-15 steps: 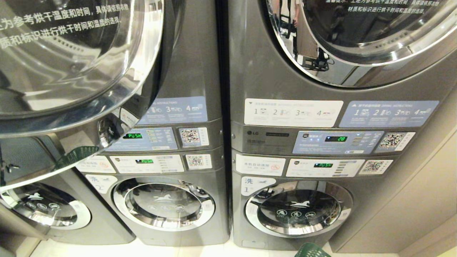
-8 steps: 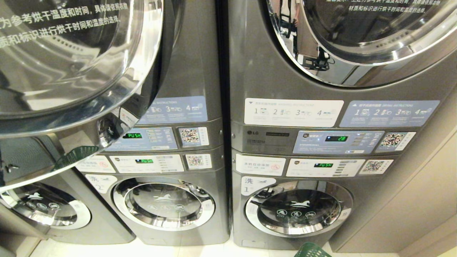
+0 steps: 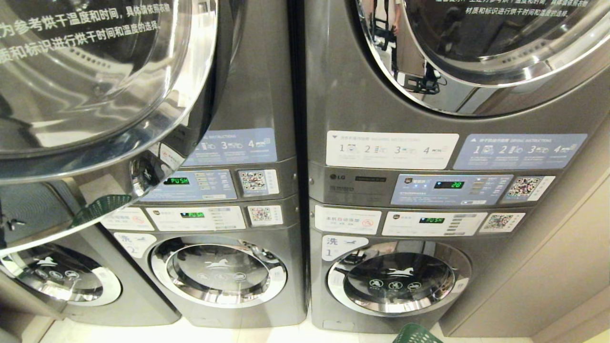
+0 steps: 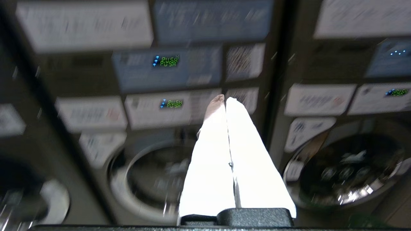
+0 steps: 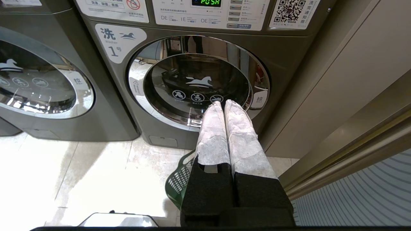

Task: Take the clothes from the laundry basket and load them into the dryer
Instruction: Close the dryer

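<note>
Only a green sliver of the laundry basket (image 3: 415,335) seen at the head view's bottom edge; in the right wrist view mostly hidden behind the right gripper (image 5: 223,103). Clothes nowhere visible. Dryer (image 3: 71,81) door cropped at top and left. Left wrist view smeared, labels unreadable.

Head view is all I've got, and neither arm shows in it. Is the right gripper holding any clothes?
Observer: No. The right gripper, its white-wrapped fingers pressed shut, holds nothing; it points at the small round chrome-rimmed horse-logo door.
Operator: And the dark green perforated plastic laundry basket? I see only a rim.
Observer: It sits on the floor under that gripper; its inside is hidden.
Operator: Left gripper?
Observer: The left gripper is shut and empty, facing the control panels that read PUSH.
</note>
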